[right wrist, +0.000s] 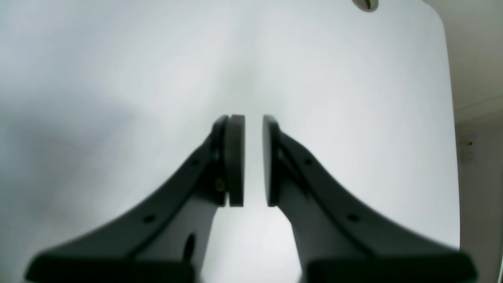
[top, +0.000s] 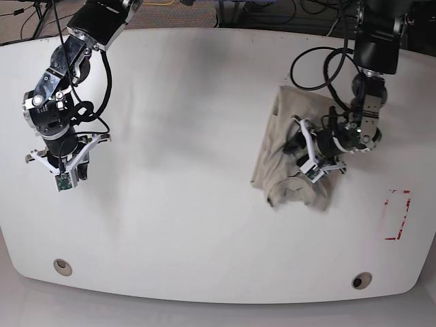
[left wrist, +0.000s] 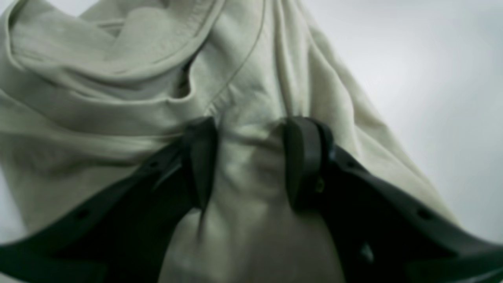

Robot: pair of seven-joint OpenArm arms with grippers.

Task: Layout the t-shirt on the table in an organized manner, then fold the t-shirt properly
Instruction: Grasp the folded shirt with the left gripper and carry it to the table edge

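Note:
The beige-grey t-shirt (top: 278, 160) lies crumpled in a heap on the right half of the white table (top: 184, 177). My left gripper (top: 300, 145) sits at the heap's right side, shut on a bunch of the cloth. In the left wrist view the t-shirt (left wrist: 118, 78) fills most of the frame, its cloth bulging between the black fingers (left wrist: 202, 157) of the left gripper (left wrist: 253, 122). My right gripper (top: 63, 181) hovers over bare table at the far left, far from the shirt. In its own view the right gripper (right wrist: 253, 118) holds nothing, with only a narrow slit between the pads.
Two round grey grommets sit near the front edge, one at the left (top: 62, 266) and one at the right (top: 361, 280); another grommet (right wrist: 365, 4) shows in the right wrist view. A red-outlined rectangle (top: 397, 214) marks the table right of the shirt. Cables hang behind the table.

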